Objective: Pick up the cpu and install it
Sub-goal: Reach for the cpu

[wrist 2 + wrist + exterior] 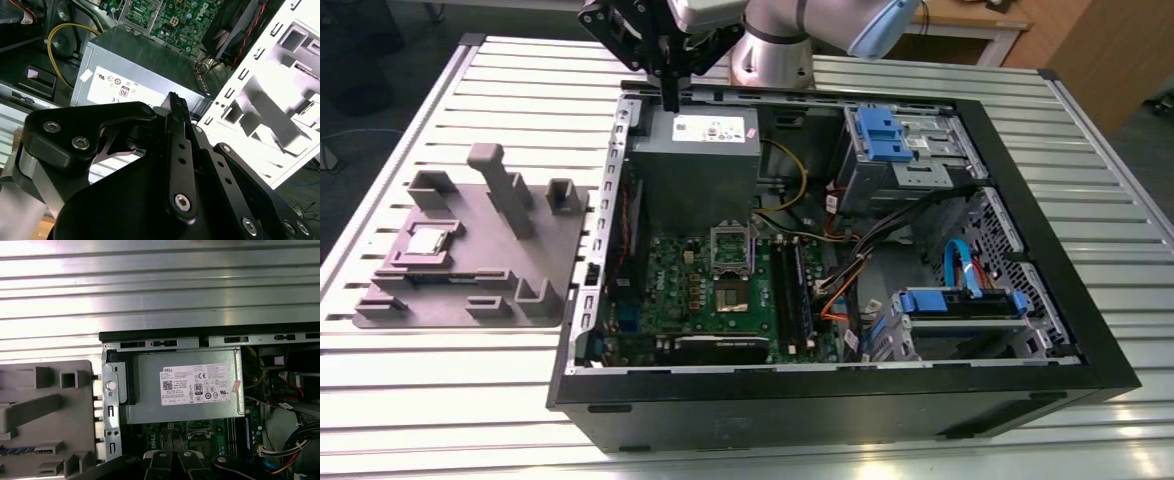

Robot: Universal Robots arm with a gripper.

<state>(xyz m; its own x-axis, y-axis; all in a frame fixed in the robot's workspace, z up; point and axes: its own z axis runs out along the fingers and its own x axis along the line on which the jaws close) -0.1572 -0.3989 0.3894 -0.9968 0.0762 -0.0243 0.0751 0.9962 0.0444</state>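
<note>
Gripper (671, 103) hovers over PSU (694, 175) at far edge of case (854, 400), claw pressed together, holding nothing. Cpu (427, 242) sits in grey tray (558, 250) on the exterior view's left, well apart from gripper. Pickup not yet begun, I judge; a grab needs claw spread & squared over chip.

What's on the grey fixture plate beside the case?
The cpu lies flat on the fixture plate, among its upright grey blocks. Whatever is under the chip is hidden.

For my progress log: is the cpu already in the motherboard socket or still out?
Out. In the exterior view the cpu lies on the grey holder beside the computer case.
</note>
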